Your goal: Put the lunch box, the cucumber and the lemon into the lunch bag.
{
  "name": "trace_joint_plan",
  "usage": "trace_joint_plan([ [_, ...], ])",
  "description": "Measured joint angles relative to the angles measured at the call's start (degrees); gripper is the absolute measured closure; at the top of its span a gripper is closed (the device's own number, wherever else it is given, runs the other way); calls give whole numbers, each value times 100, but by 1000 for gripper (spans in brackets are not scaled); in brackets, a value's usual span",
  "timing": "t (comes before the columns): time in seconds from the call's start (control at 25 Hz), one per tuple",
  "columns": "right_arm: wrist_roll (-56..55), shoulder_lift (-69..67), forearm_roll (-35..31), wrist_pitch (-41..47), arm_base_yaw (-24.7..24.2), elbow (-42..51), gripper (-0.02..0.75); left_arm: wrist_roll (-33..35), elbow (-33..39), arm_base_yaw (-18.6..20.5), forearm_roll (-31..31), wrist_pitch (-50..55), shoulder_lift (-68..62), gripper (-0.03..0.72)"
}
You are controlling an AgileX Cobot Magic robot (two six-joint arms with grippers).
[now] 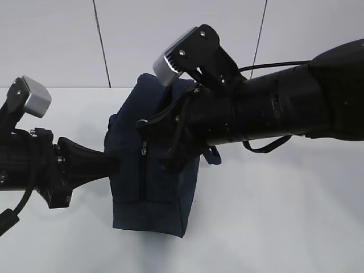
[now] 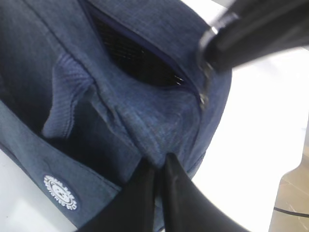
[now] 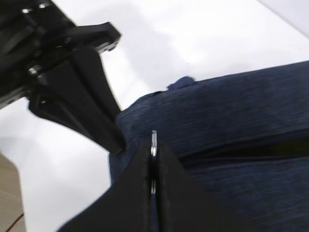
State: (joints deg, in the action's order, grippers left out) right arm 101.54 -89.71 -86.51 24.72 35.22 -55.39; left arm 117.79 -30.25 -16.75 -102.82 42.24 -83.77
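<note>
The dark navy lunch bag stands upright in the middle of the white table. My left gripper reaches in from the left and is shut on a fold of fabric at the bag's side. My right gripper comes across from the right near the bag's top. It is shut on the silver ring pull of the zipper. In the left wrist view the zipper gapes a little, showing a dark opening, and the white round logo faces the camera. The lunch box, the cucumber and the lemon are out of view.
The white table stretches around the bag, with a pale wall behind it. A loop handle hangs on the bag's right side under my right arm. The left gripper's black fingers lie close to the right gripper's tip.
</note>
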Motion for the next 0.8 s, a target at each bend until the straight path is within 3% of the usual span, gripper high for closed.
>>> trace_joint_plan([
  [0.8,-59,-194,-20,-452,0,-372,730,0,0,0,-45,9,0,694],
])
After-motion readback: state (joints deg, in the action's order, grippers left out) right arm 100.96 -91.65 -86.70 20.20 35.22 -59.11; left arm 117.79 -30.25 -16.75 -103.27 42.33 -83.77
